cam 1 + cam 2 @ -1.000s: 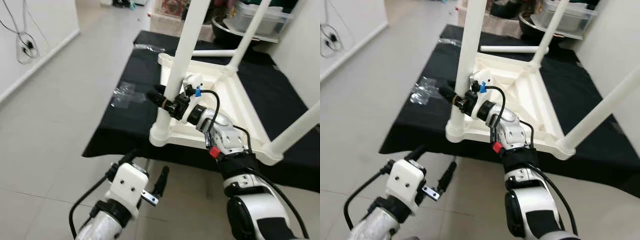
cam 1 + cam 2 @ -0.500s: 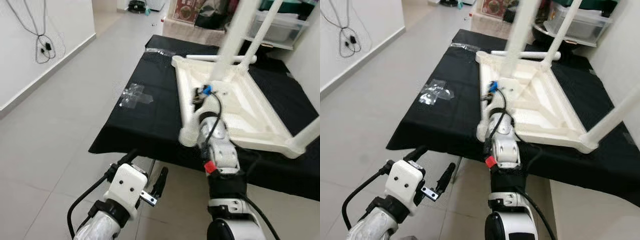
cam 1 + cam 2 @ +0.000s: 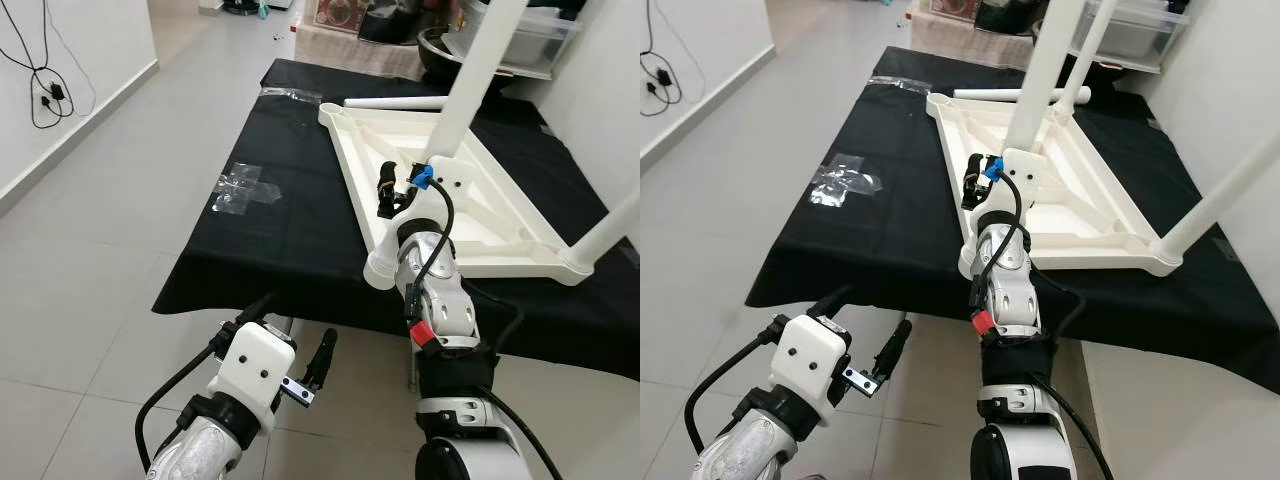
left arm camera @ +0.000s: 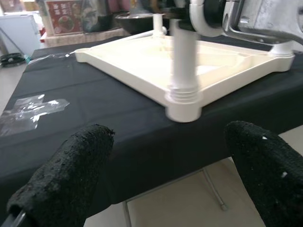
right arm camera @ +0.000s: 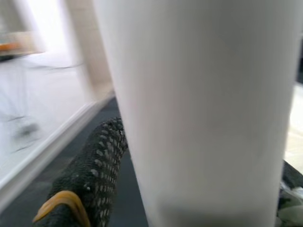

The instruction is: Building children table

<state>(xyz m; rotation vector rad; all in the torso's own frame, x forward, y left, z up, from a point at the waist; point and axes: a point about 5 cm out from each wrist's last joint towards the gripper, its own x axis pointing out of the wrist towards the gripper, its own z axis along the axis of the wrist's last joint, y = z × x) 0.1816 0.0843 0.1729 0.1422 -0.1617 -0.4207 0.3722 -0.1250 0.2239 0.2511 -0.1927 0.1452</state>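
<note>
Gripping a white table leg (image 3: pixel 470 85), the right pincer (image 3: pixel 385 190) stays clamped; left pincer (image 4: pixel 161 175) apart, no writing legible

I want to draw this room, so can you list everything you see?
table top: 1, white, upside down on the black cloth
upright legs: 3, white, standing at the table top's corners
loose leg: 1, white, lying at the table top's far edge
black cloth: 1, black, covering the low stand
plastic wrappers: 2, clear, on the cloth's left side
cable: 1, black, on the left wall
right pincer: 1, black, at the nearest upright leg
left pincer: 1, black, open, low before the cloth's edge
</note>
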